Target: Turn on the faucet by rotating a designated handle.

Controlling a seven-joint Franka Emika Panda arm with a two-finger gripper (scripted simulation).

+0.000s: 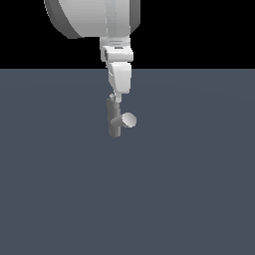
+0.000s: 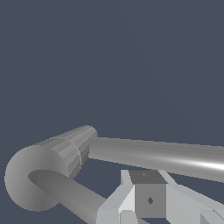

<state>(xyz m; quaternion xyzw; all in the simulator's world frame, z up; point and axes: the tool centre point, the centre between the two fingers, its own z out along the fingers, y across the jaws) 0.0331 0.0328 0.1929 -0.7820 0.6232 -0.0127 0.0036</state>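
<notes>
The faucet (image 1: 114, 122) is a small grey upright cylinder on the floor, with a thick spout (image 1: 127, 120) ending in a pale round face. In the wrist view I look down on its round cap (image 2: 24, 183). The thin handle (image 2: 65, 192) runs from that cap toward my fingers, and the long shiny spout (image 2: 166, 158) crosses behind it. My gripper (image 1: 116, 96) hangs straight down with its tip at the faucet's top. Its fingers (image 2: 149, 197) appear together with nothing between them, right by the handle's outer end. Whether they touch it I cannot tell.
A flat, dark blue-grey floor (image 1: 189, 189) spreads around the faucet in every direction. The arm's large white links (image 1: 89, 17) hang above at the top of the exterior view.
</notes>
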